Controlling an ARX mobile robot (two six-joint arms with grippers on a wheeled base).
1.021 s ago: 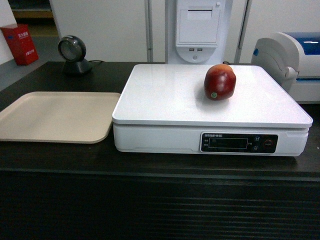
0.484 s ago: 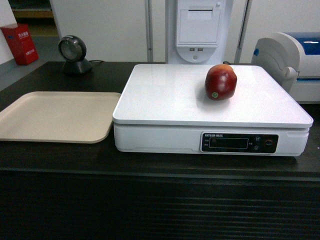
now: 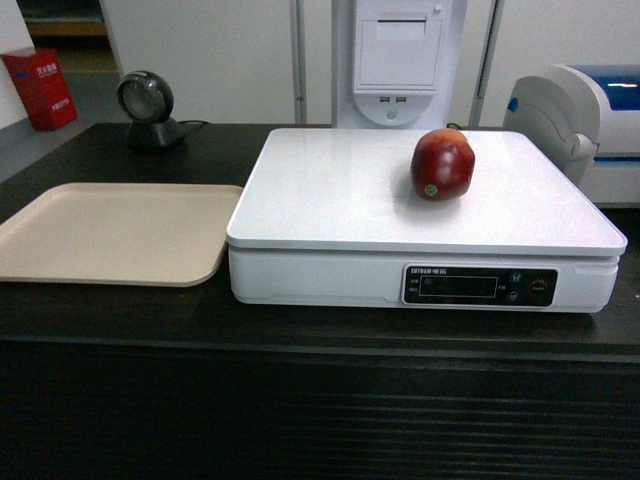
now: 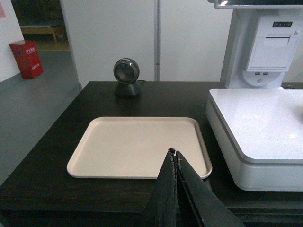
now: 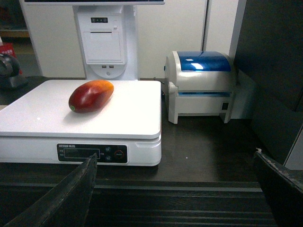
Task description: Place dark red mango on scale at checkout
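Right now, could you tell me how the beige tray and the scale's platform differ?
The beige tray is matte, low and raised-rimmed; the scale has a glossy white platform sitting higher on a boxy body. The tray carries nothing, while the scale bears the dark red mango. Both are flat, rounded-cornered and rest side by side on the checkout.

Glossy scale [image 3: 340, 190] (matt tray [image 3: 110, 235]).

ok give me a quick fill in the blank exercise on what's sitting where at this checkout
1. The dark red mango lies on the platform of the white ____.
2. The beige tray beside the scale holds ____.
3. The left gripper is ____, its fingertips together.
4. The right gripper is ____, its fingers far apart.

Missing words: scale; nothing; shut; open
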